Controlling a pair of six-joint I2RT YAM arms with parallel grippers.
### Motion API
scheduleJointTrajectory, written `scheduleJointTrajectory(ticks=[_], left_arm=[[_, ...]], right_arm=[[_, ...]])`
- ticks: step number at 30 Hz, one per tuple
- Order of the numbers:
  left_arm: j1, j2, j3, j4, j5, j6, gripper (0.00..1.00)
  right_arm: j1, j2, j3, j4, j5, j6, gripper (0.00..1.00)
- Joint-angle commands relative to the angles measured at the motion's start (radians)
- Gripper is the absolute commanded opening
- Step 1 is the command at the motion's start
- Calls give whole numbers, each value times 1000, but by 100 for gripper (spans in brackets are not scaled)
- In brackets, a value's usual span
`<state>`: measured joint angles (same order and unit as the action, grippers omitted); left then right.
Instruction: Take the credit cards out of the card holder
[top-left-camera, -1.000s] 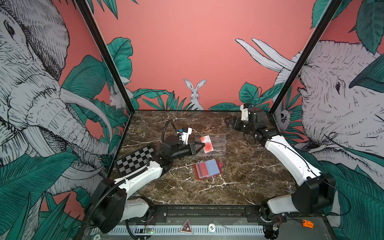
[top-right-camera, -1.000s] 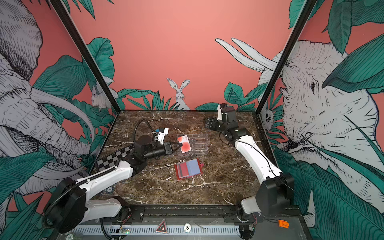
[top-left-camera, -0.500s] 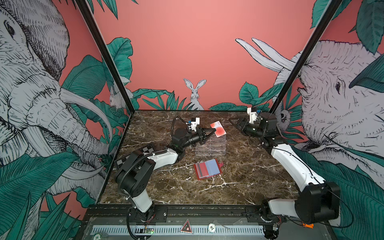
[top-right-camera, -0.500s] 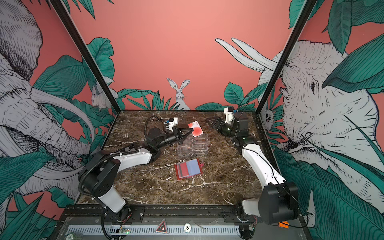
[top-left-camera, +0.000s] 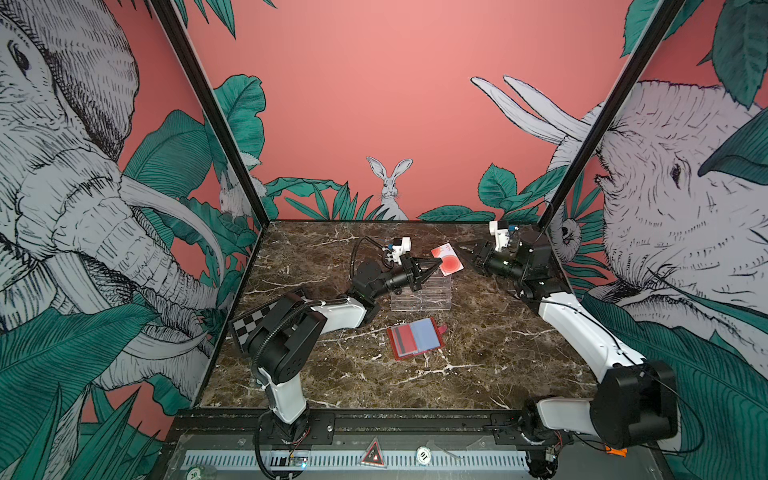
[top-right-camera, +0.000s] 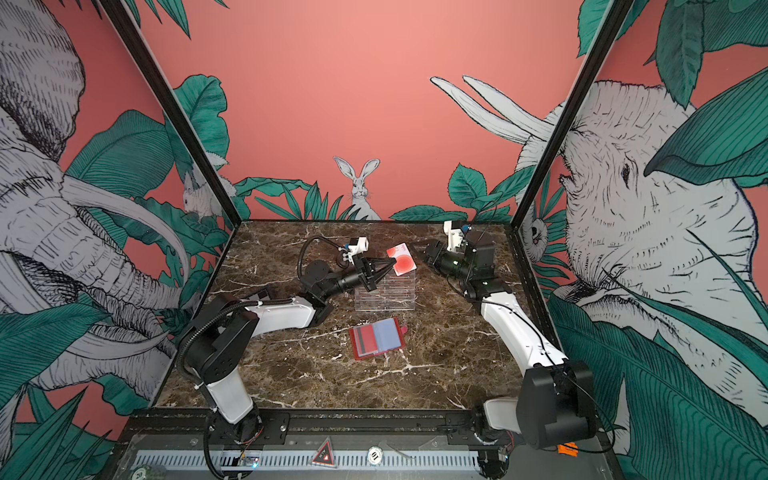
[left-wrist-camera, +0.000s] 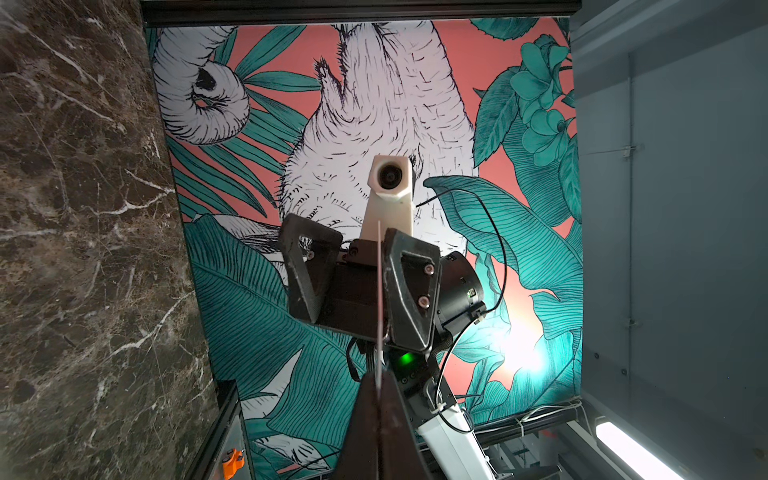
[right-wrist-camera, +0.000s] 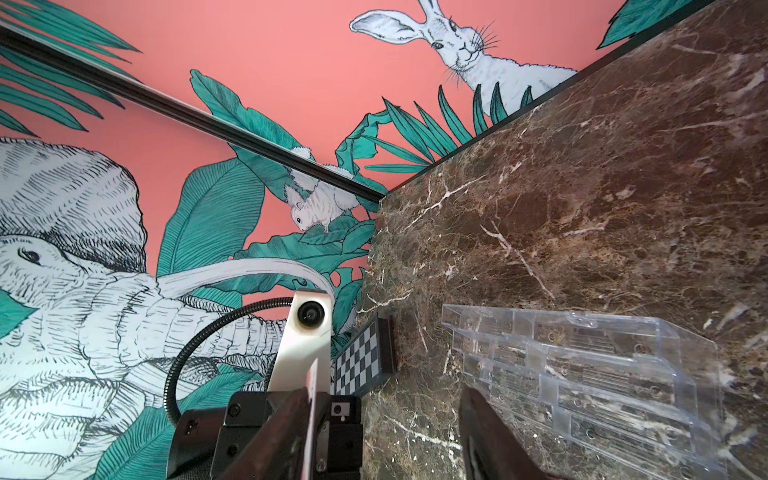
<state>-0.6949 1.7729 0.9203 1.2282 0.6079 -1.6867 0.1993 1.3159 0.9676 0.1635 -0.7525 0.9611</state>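
Note:
My left gripper (top-left-camera: 435, 264) (top-right-camera: 390, 262) is shut on the white credit card with the red circle (top-left-camera: 446, 259) (top-right-camera: 401, 259), held in the air above the clear stand. My right gripper (top-left-camera: 467, 255) (right-wrist-camera: 382, 436) faces it from the right, open, its jaws on either side of the card's far edge (right-wrist-camera: 311, 399). The card lies against one finger (right-wrist-camera: 282, 436); the other stands well apart. The red card holder (top-left-camera: 415, 337) (top-right-camera: 376, 338) lies open on the table, with a red grey-striped card (top-left-camera: 401, 340) and a pale blue card (top-left-camera: 428, 334) in its sleeves.
A clear acrylic tiered stand (top-left-camera: 422, 295) (right-wrist-camera: 582, 374) sits under the held card. A black-and-white chequered board (top-left-camera: 253, 322) (right-wrist-camera: 361, 361) leans at the left wall. The enclosure walls stand close behind my right arm.
My left gripper lifted the white card up and toward the back right. My right gripper came in to meet it, and its jaws have narrowed around the card's edge.

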Motion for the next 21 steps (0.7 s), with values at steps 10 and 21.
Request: scheduleJointTrajectory(ticks=[10, 21], left_arm=[[0, 3, -6, 40, 1, 2, 0], [0, -7, -4, -8, 7, 33, 0]], right_arm=[[34, -12, -28, 96, -27, 35, 44], [48, -19, -51, 116, -39, 49, 24]])
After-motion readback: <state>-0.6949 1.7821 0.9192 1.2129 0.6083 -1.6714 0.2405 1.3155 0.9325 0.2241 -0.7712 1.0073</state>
